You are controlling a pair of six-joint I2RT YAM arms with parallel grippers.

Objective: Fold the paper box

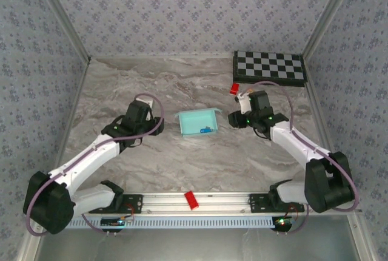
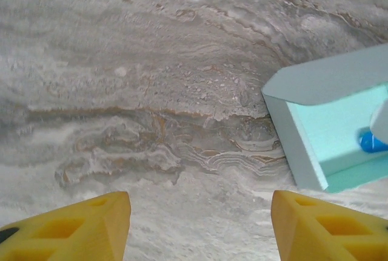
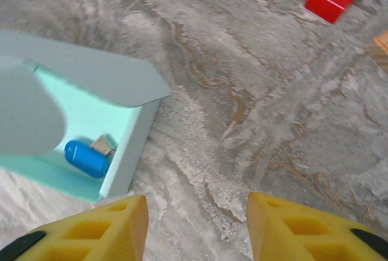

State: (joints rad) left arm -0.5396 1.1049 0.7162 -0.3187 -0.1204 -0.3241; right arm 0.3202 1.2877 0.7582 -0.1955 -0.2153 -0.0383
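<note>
Your left arm (image 1: 91, 155) reaches in low, its left fingers (image 2: 79, 227) spread apart and empty over bare marbled tabletop (image 1: 182, 164), with the paper box (image 1: 193, 121) standing open-topped at mid-table just to their right. Your right arm (image 1: 297, 142) comes in from the other side, right fingers (image 3: 91, 230) likewise released and empty beside the box, a checkerboard (image 1: 270, 68) in the far right corner between patterned walls (image 1: 182, 12). The right wrist view makes out a blue capsule (image 3: 86, 158) with a silvery end lying in the box.
</note>
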